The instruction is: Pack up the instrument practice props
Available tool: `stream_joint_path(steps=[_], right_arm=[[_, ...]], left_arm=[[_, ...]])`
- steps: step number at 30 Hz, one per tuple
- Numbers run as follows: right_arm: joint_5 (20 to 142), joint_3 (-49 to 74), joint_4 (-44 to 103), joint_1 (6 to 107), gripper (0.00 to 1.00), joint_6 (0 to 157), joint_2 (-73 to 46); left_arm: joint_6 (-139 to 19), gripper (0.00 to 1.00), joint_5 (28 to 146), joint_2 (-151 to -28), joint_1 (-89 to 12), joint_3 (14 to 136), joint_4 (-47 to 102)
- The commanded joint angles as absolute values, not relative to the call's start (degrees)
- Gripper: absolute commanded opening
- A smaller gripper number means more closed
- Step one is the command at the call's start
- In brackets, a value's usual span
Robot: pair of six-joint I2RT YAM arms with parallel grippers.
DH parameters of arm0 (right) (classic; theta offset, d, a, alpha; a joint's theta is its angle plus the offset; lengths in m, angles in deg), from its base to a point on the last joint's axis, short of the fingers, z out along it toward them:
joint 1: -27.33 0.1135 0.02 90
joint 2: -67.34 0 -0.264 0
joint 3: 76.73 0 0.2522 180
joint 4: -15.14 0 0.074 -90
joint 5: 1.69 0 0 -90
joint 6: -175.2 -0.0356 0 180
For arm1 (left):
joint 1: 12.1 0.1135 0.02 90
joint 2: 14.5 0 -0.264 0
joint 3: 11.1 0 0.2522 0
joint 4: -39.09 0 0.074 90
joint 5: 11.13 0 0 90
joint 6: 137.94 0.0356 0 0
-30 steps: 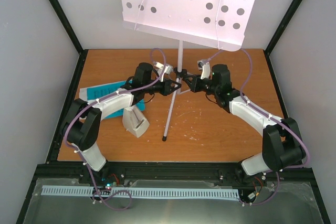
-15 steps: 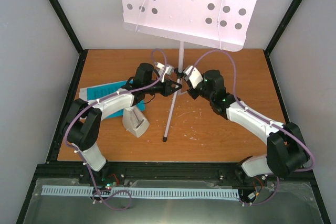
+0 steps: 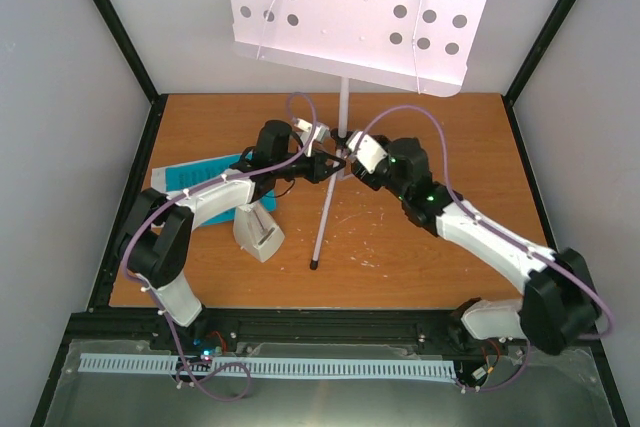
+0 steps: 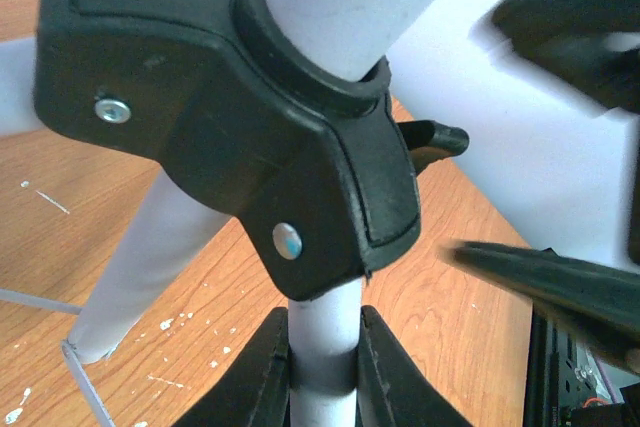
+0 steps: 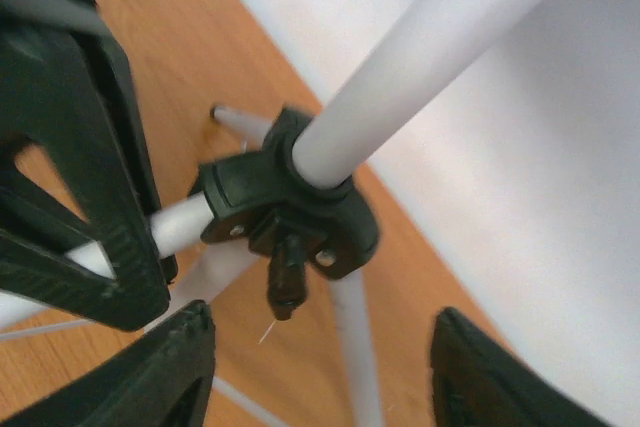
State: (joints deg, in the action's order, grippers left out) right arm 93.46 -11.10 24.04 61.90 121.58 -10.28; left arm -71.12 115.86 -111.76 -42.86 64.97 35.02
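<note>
Both arms bend inward from the near edge, the metronome and blue sheet-music pages lying on the bench by the left forearm, and meet at the music stand mid-bench. The left wrist view shows the left fingers clamped on the white tube under the black hub (masked overhead). The right wrist view shows the right fingers spread apart, empty, short of that hub.

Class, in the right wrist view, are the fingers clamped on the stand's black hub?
No, the right gripper is open, both fingers clear of the black hub.
</note>
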Motion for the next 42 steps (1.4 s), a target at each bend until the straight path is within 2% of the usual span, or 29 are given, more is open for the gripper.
stream_joint_path(steps=[1,4,7,9,12,15,19,24,32,42], right_arm=[[87.6,-14.9,22.5,61.7,0.67,107.5,0.6],[88.2,-19.9,20.7,61.3,0.80,97.2,5.0],[86.4,-23.2,21.2,58.5,0.87,85.8,7.2],[77.2,-24.4,21.7,54.0,0.87,78.8,7.1],[69.1,-23.6,20.4,47.5,0.86,70.0,5.4],[64.7,-19.5,20.2,44.0,0.85,61.8,2.0],[62.4,-12.4,22.6,43.9,0.84,48.6,-4.1],[60.7,-12.2,16.5,44.7,0.83,25.5,-8.1],[62.9,-12.1,13.0,48.8,0.83,10.1,-10.5],[65.3,-11.8,15.0,51.1,0.70,3.9,-11.9]], left_arm=[[-72.4,0.01,116.9,-110.0,-42.7,65.1,35.0],[-71.8,0.12,117.0,-110.1,-42.7,65.7,34.4],[-71.3,0.23,116.3,-109.1,-42.7,65.7,34.0],[-71.6,0.34,115.7,-108.3,-42.7,65.2,33.9],[-71.9,0.46,115.8,-105.9,-42.7,64.1,34.8],[-71.7,0.49,114.0,-102.2,-42.7,62.7,35.5],[-71.7,0.59,109.3,-97.1,-42.6,60.4,35.6],[-73.1,0.70,106.6,-93.1,-42.1,57.7,35.5],[-75.0,0.74,107.3,-93.4,-41.8,56.6,35.7],[-76.0,0.74,109.1,-94.9,-41.8,56.9,36.6]])
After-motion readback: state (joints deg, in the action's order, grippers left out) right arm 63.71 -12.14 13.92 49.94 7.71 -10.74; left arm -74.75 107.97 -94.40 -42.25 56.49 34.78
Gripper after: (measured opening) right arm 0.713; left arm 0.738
